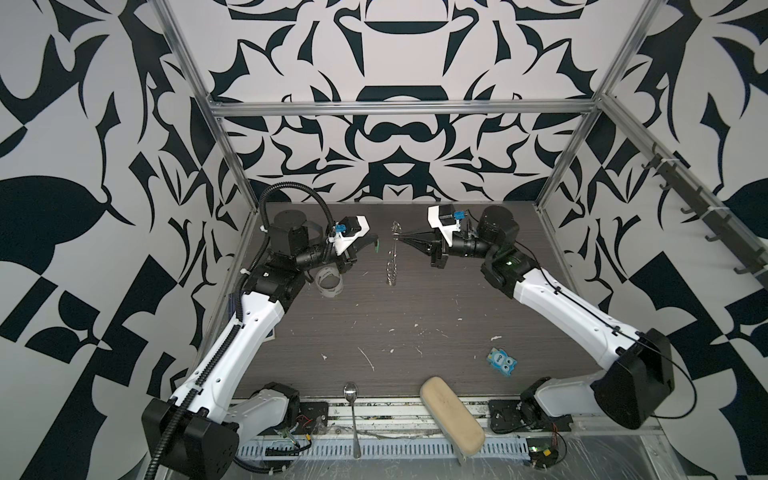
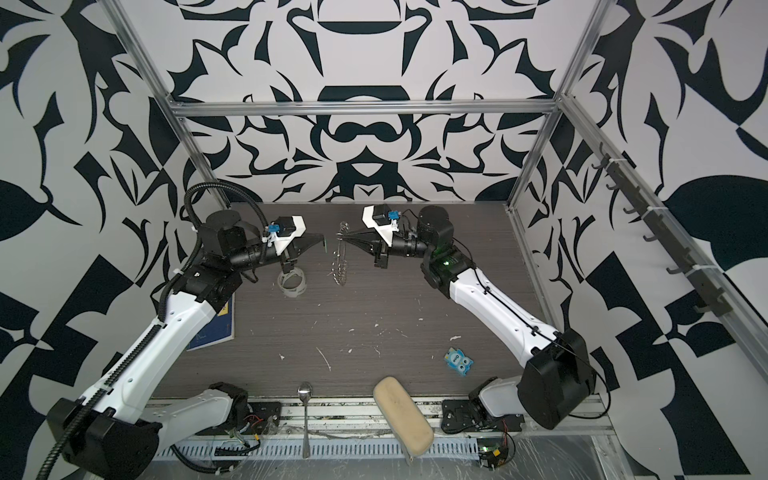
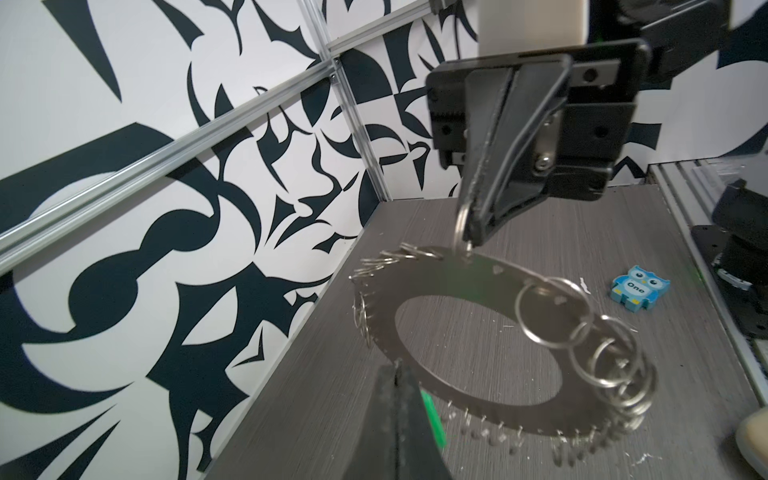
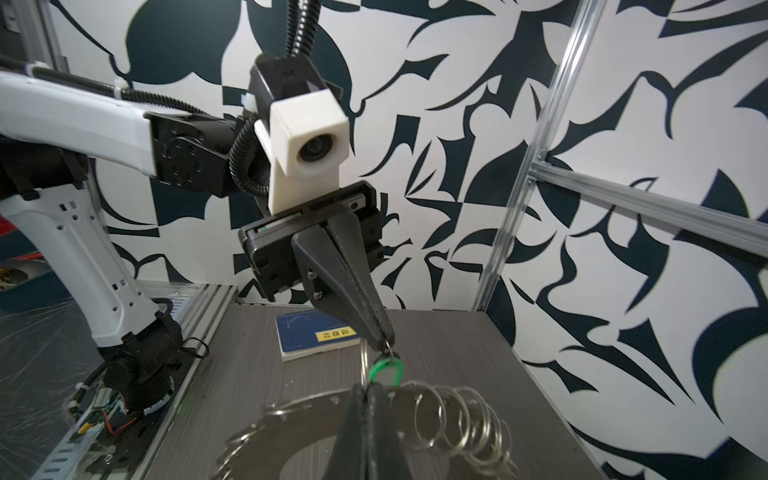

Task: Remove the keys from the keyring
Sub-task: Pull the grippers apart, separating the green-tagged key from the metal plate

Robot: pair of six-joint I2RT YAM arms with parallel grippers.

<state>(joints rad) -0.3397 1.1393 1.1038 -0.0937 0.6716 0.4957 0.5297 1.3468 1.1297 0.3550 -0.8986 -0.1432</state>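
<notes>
The keyring [image 1: 392, 266] is a flat metal loop strung with several silvery split rings, and it hangs upright above the table. My right gripper [image 1: 398, 237] is shut on one ring at its top edge; in the right wrist view its tips [image 4: 366, 388] meet over the plate [image 4: 299, 419]. The green key [image 1: 376, 248] dangles from my left gripper [image 1: 376, 240], which is shut on its small end and sits a short gap left of the keyring. In the left wrist view the key [image 3: 432, 419] shows beside my closed left gripper [image 3: 397, 368], with the keyring [image 3: 490, 274] beyond.
A whitish tape roll [image 1: 330, 282] stands under the left arm's wrist. A blue book [image 2: 216, 328] lies below the left arm. A blue owl eraser [image 1: 502, 360], a spoon [image 1: 352, 399] and a beige pouch [image 1: 451, 415] sit near the front edge.
</notes>
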